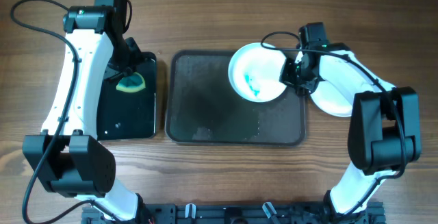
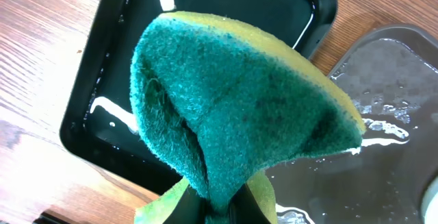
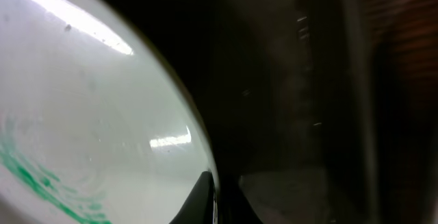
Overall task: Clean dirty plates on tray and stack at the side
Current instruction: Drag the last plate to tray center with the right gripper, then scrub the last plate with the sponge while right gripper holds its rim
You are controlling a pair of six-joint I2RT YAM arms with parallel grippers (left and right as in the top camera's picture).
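Observation:
My right gripper (image 1: 291, 75) is shut on the rim of a white plate (image 1: 256, 72) smeared with green marks, holding it tilted above the far right of the grey tray (image 1: 205, 125). In the right wrist view the plate (image 3: 82, 135) fills the left side, its rim between my fingers (image 3: 217, 203). A second white plate (image 1: 332, 101) lies on the table to the right of the tray, partly under my right arm. My left gripper (image 1: 125, 73) is shut on a green and yellow sponge (image 1: 131, 83) over the black water tray (image 1: 126, 121). The sponge (image 2: 239, 107) fills the middle of the left wrist view.
The black water tray (image 2: 96, 121) sits left of the grey tray, close to it. The grey tray's wet surface (image 2: 390, 114) shows at the right of the left wrist view. Bare wooden table (image 1: 219, 11) lies around both trays.

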